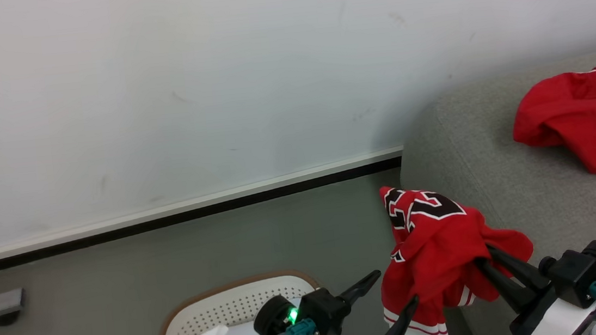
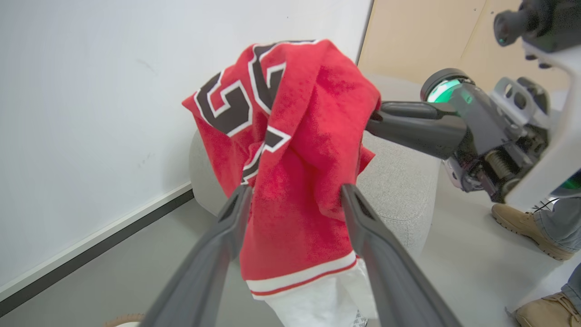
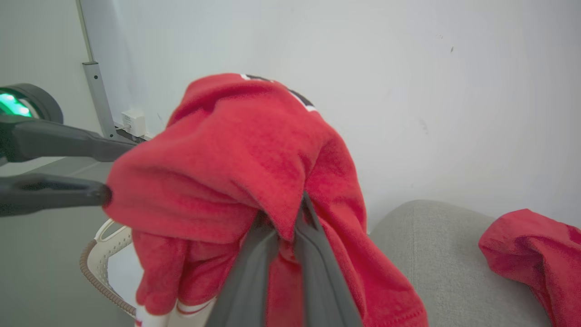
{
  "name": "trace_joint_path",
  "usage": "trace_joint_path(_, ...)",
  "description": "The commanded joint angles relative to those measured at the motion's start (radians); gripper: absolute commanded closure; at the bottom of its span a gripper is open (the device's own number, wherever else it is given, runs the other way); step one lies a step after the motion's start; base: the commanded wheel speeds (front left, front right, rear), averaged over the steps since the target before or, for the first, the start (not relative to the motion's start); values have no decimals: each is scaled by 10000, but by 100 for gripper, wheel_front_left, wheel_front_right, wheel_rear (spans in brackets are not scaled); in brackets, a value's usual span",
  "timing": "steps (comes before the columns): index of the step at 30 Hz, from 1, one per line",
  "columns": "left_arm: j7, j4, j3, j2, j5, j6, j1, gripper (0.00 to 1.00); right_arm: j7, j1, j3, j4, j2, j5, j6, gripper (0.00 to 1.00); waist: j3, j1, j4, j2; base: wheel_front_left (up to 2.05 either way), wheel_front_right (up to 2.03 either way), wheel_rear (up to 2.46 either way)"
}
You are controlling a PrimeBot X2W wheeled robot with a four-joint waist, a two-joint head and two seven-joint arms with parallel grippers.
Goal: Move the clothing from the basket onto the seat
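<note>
Jaws of my right gripper [image 1: 482, 257] are clamped on the clothing [image 1: 435, 231], which hangs just beside the seat [image 1: 495, 170], those of my left gripper [image 1: 396, 287] stand wide apart, so I should carry it fully over before releasing.

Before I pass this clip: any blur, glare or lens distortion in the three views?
Head view: even light, sharp, soft shadow on wall beside the grey sofa. Left wrist view: wide-angle stretch on the left gripper. Right wrist view: the red jersey sits close and soft; no glare.
</note>
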Motion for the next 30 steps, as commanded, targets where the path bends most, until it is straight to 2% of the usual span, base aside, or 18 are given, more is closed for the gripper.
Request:
trace_joint_path(1, -59, 45, 13, -6, -50, 40, -109, 0, -36, 119, -116, -77, -32, -59, -31, 100, 147, -1, -278, -1, 0, 0, 0)
trace_joint_path(7, -91, 118, -51, -36, -37, 82, -303, 0, -35, 460, -923, -292, -35, -197, -31, 100, 420, -1, -652, -1, 0, 0, 0)
trace_joint_path(11, -57, 43, -81, -21, 83, 120, -555, 0, -35, 558, -1863, -415, 72, -385, -31, 100, 879, -1, -727, -1, 0, 0, 0)
trace_joint_path(18, 117, -158, -67, 197, 367, 136, -1262, 0, -36, 9, -4411, -578, 504, -975, -31, 100, 2353, -1, -511, -1, 0, 0, 0)
trace_joint_path(22, 221, -252, 19, 358, 490, 175, -1671, 0, -36, -808, -6138, -569, 532, -1208, -29, 100, 3268, -1, -259, -1, 0, 0, 0)
trace_joint_path(26, 220, -361, 140, 557, 529, 271, -1991, 0, -34, -1995, -7545, -347, 192, -1094, -31, 100, 4049, -1, -5, -1, 0, 0, 0)
trace_joint_path(30, 159, -608, 321, 619, 554, 469, -2219, 0, 243, -3462, -9041, 458, -460, -874, -30, 100, 4709, -1, 343, -1, 0, 0, 0)
